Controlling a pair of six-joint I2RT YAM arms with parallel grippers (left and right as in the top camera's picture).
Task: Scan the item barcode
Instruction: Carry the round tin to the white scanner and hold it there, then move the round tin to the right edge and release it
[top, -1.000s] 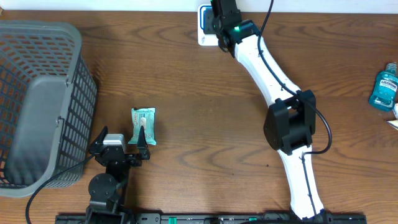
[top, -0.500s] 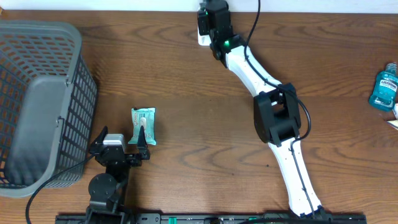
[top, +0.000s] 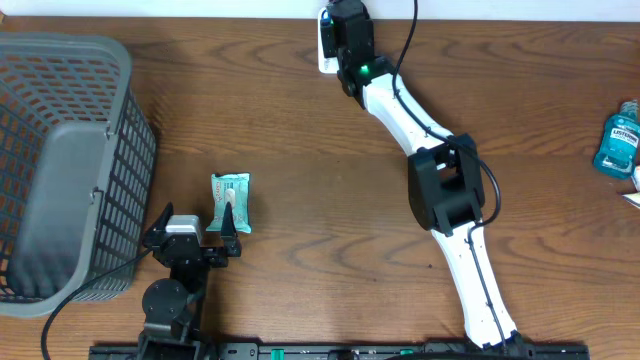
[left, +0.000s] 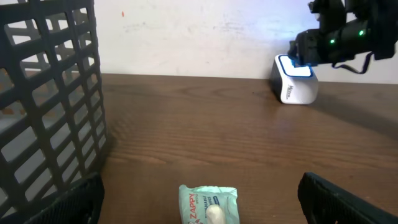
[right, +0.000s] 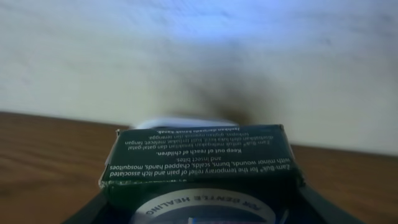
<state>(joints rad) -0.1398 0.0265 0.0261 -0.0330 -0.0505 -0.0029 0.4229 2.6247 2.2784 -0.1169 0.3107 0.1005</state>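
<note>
1. Table (top: 300, 130): smooth brown wood-grain top. Basket (top: 130, 150), at 9 o'clock in the overhead view: grey plastic with square-lattice walls and a rounded rim.
2. Scanner (left: 293, 81), at 12 o'clock by the far edge: white boxy housing with a blue-lit top face.
3. Item under inspection: box (right: 200, 163), a flat rectangular carton of dark green card with white print. It is at 12 o'clock, at the scanner. Whether the two touch cannot be told.
4. Right gripper (top: 338, 28): jaws partly closed, clamped on the box at both lower sides.
5. Left gripper (top: 196, 215), at 7 o'clock: jaws spread wide, holding nothing.
6. Packet (left: 208, 202): soft, crinkled mint-green pouch lying flat on the table just ahead of the left gripper.
7. Bottle (top: 617, 140), at 3 o'clock: clear blue plastic. Its label reads "LISTERINE".
8. Legible print on the box, seen inverted: "Zam-Buk", "for the temporary relief of pain and itch", "Keep out of reach of children". On the packet: "ZAPPY".
</note>
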